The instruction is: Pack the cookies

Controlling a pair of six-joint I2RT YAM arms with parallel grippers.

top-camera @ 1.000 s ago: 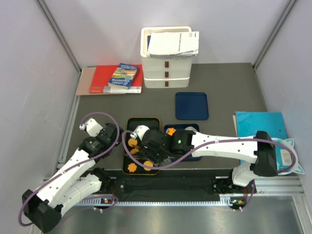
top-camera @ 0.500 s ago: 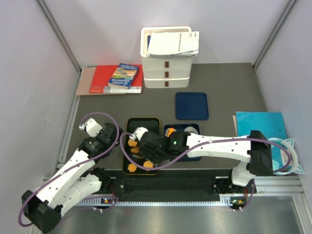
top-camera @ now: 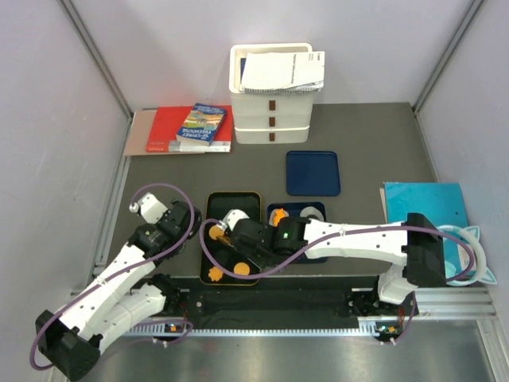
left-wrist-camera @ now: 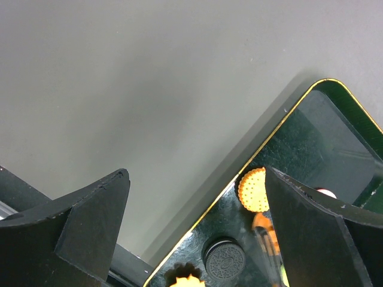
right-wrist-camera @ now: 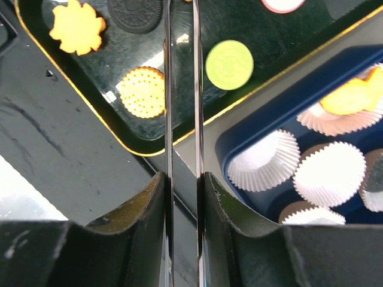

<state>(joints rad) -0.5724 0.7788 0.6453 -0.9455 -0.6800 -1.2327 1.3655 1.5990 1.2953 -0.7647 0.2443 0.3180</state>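
Right fingers (right-wrist-camera: 141, 227) are narrowing after sliding further across the black tray (right-wrist-camera: 90, 72) where the cookies (right-wrist-camera: 143, 91) are lying; whether one is caught I cannot tell, so a pick is probably beginning. Left fingers (left-wrist-camera: 90, 215) are hanging released beside it

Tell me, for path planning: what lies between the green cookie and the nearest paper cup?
Between green cookie and paper cup, the right wrist view shows the dark tray's gold rim, a grey table strip, then the blue tray's wall.
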